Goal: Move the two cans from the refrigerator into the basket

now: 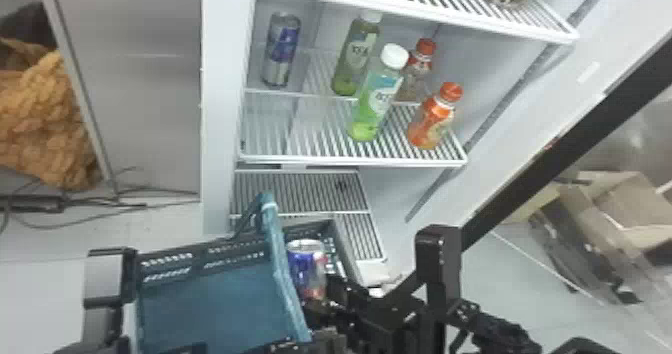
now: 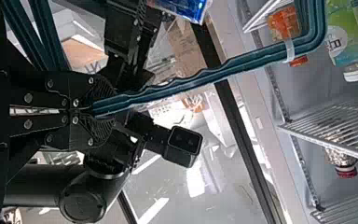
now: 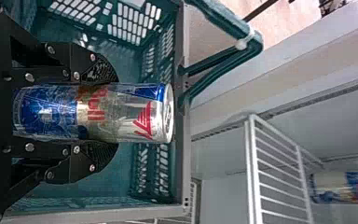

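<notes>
The job looks almost at its first placement: one of the two cans is out of the refrigerator and at the basket, while the other has its whole trip left. The right gripper is clamped around the sides of the held can, which is upright with its lid up, and in the head view that can shows by the basket handle, at the opening. Whether its base touches the basket's bottom I cannot tell. The left gripper is closed on the handle and presumably steadies the basket for the drop. The second can stands on a refrigerator shelf, to the left of the bottles in the head view. What seems to remain of this first part is to settle the can, let go and lift clear without catching the rim or the handle; opening too early could let it tip. After that, the right arm would need to fetch the shelf can past the bottles and bring it here too
</notes>
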`<state>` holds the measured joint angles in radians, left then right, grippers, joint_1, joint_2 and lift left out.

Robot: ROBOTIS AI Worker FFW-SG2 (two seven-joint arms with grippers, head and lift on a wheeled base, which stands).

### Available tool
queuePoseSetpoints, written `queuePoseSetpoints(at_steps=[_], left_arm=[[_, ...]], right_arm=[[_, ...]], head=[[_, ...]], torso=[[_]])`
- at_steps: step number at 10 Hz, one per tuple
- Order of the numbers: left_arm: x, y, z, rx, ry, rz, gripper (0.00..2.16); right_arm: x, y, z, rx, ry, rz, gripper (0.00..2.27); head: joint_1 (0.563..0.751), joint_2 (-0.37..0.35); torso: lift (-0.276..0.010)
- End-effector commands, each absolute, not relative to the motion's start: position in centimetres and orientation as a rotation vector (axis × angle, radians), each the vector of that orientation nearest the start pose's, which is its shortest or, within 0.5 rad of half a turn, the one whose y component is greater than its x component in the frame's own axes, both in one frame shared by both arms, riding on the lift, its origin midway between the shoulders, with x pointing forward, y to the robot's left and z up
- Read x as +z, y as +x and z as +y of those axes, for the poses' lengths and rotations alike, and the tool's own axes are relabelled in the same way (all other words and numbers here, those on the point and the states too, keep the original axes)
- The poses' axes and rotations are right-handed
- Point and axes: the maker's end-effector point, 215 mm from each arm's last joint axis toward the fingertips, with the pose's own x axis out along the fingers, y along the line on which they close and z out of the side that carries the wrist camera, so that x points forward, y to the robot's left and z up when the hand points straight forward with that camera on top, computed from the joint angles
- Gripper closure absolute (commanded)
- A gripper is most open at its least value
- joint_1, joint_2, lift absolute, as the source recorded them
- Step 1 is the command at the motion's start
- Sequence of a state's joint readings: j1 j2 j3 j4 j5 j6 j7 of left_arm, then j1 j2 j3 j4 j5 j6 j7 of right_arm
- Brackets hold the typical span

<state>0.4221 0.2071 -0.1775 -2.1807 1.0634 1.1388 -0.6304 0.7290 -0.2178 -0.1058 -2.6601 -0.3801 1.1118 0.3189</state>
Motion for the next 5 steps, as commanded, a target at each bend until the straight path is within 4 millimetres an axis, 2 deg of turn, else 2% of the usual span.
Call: queuePoseSetpoints(at_steps=[1, 2, 3, 5], left_arm=[[-30.5, 20.4, -6.9, -1.369, -1.013, 0.809, 1.22], [-30.5, 20.4, -6.9, -1.369, -1.013, 0.809, 1.22], [-30.6, 20.4, -6.9, -1.368, -1.012, 0.81, 1.22], [-30.6, 20.4, -6.9, -1.368, -1.012, 0.81, 1.22]], right_arm=[[-38.6, 27.8, -13.7, 0.538, 0.164, 0.756, 0.53], [-38.4, 28.0, -13.8, 0.537, 0.161, 0.746, 0.28], [-38.1, 28.2, -13.8, 0.535, 0.155, 0.734, 0.13], [-36.6, 29.4, -14.0, 0.533, 0.141, 0.663, 0.14]], head=[[0.695, -0.35], [0.695, -0.35], [0.695, -0.35], [0.695, -0.35]], torso=[[-0.276], [-0.276], [-0.276], [-0.276]])
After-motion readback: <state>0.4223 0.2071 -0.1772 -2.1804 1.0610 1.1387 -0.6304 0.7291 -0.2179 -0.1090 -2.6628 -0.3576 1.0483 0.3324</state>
